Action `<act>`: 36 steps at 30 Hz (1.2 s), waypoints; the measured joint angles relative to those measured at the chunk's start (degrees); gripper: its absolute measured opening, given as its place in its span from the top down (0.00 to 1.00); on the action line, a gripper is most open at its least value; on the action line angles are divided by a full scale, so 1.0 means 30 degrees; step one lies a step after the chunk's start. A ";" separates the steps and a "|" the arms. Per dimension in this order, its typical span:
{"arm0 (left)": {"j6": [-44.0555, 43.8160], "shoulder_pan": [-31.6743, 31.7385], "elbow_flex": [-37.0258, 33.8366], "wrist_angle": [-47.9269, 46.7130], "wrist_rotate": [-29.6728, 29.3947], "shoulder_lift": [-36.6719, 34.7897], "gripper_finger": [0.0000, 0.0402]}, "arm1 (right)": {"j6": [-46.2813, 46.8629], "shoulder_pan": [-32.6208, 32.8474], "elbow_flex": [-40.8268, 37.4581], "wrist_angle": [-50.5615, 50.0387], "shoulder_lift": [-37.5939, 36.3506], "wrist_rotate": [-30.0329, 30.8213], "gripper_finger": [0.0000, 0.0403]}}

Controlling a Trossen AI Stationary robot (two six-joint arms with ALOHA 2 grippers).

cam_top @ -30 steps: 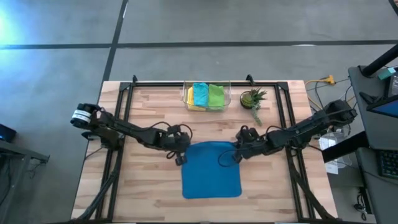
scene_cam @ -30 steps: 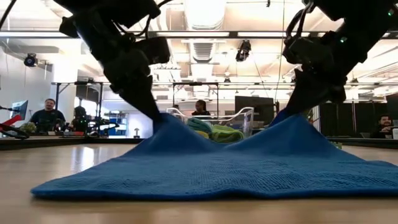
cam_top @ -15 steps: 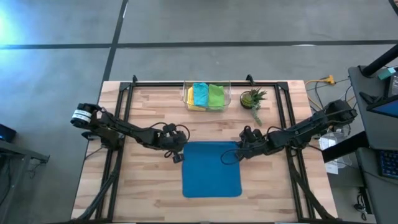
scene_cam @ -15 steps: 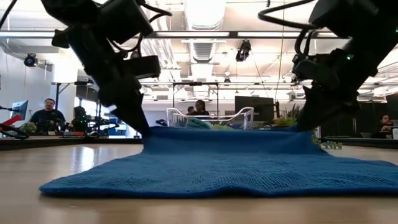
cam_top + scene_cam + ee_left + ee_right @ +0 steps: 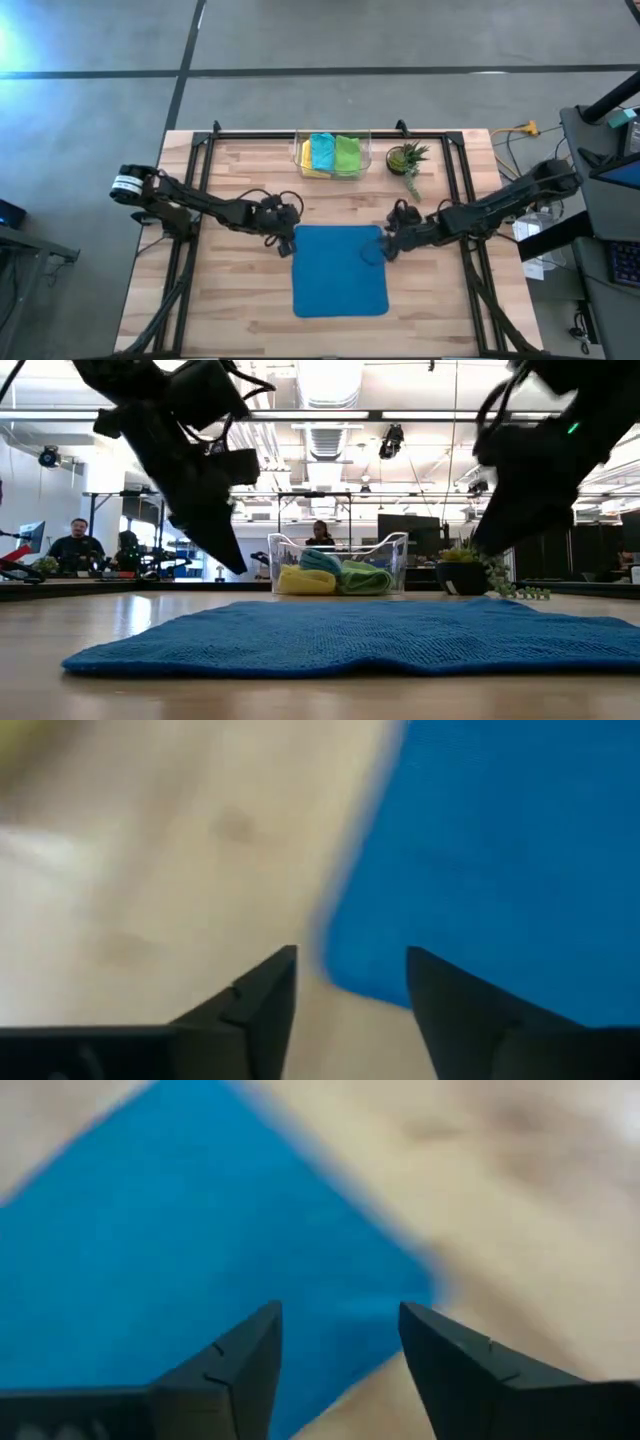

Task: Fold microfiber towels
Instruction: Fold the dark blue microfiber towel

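Left hand [image 5: 287, 243] parted, gripping nothing, poised just off the blue towel's [image 5: 340, 271] far left corner, that corner showing in the gap between its fingers [image 5: 260, 1000] in the left wrist view. Right hand [image 5: 387, 247] likewise parted and empty, just off the far right corner, with the corner framed between its own fingers [image 5: 240, 1370] in the right wrist view. Both raised clear of the cloth in the low view, left hand [image 5: 225, 555] and right hand [image 5: 490, 545] hanging above the far edge without touching it.

Blue towel [image 5: 350, 635] spread flat near the middle of the wooden desk [image 5: 230, 300], slightly rippled along the near edge. Farther back, a clear bin [image 5: 303, 153] holding the yellow towel [image 5: 306, 160], teal towel [image 5: 323, 152] and lime green towel [image 5: 347, 154], bunched together. Just beside the bin, a small potted plant [image 5: 404, 159]. Beyond the desk, seated people [image 5: 72, 545] at workstations in the room.
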 joint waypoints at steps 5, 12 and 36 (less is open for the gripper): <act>-0.0324 -0.0621 -0.0381 0.1378 0.9851 0.0023 0.52 | -0.3749 0.2567 0.0010 0.2462 -0.1534 -0.4354 0.50; -0.1178 -0.5322 -0.0091 0.2647 1.4207 0.0313 0.61 | -0.5990 0.8017 0.1289 0.2533 -0.0142 -0.4365 0.52; 0.1504 -1.0148 0.0808 0.4392 0.3648 0.0286 0.76 | -0.9826 0.9258 0.7791 0.0419 1.0534 -0.4073 0.62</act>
